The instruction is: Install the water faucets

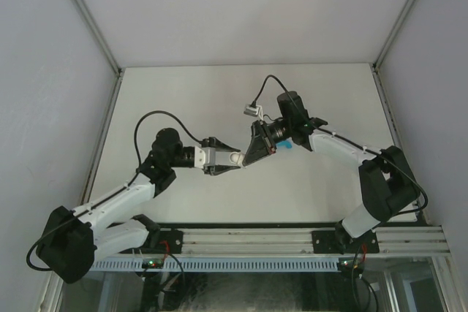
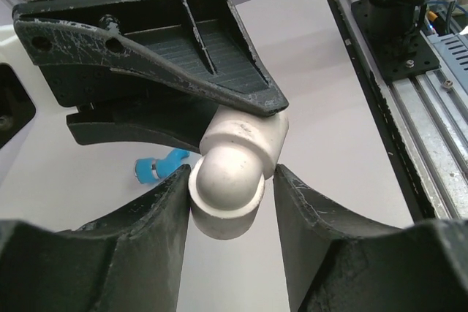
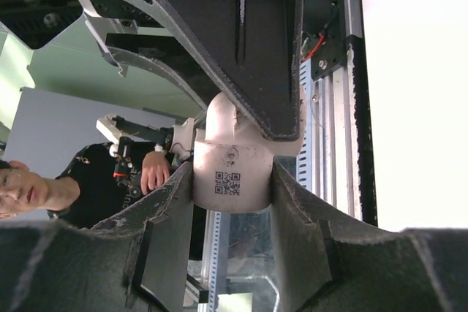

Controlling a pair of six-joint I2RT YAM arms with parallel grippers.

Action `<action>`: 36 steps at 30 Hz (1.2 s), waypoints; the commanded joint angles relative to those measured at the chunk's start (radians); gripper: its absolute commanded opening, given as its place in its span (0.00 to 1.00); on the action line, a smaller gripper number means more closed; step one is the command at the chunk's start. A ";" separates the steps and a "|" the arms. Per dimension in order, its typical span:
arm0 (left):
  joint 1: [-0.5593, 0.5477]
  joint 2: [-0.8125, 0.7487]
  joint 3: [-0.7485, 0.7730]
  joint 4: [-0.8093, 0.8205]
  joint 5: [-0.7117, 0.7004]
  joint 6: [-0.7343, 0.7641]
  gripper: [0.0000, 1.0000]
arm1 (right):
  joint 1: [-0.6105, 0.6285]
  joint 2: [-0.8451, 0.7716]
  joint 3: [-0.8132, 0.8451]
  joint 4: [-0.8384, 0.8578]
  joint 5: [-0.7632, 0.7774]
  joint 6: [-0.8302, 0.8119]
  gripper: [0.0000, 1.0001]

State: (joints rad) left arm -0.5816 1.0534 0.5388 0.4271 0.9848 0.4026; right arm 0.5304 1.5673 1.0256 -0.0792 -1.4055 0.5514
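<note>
Here we see both claws meeting mid-air above the table (image 1: 219, 100), each at the same white elbow fitting (image 2: 245, 140). From the L wrist cam, the left gripper (image 2: 232, 184) is narrow, its fingers (image 2: 164, 217) not yet closed on the fitting's rounded end, while the R arm's ribbed jaw clamps the other end from above. The R wrist cam gives the reverse: the right gripper (image 3: 228, 180) is narrow too and holds the fitting by its straight barrel, where a small QR sticker shows that no other view picks up.

The blue faucet (image 2: 161, 167) is in neither claw. It lies on the tabletop behind and below the fitting, partly hidden by the left finger. The top cam shows only a sliver of blue beside the R wrist, and the R wrist cam doesn't show it at all.

In the top cam the fitting itself is visible between the dark jaws. Only the R wrist cam catches a person (image 3: 44, 191) in the bkgd, while all three cams show the alu rail (image 3: 336, 144).
</note>
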 commanded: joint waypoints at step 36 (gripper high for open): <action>-0.012 -0.021 0.056 0.071 -0.143 -0.259 0.00 | 0.059 -0.186 -0.092 0.091 0.469 0.000 0.59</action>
State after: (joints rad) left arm -0.5873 1.0527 0.5674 0.3775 0.9119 0.2504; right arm 0.5915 1.4212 0.9840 -0.1108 -1.0031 0.4908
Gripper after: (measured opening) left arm 0.436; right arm 0.602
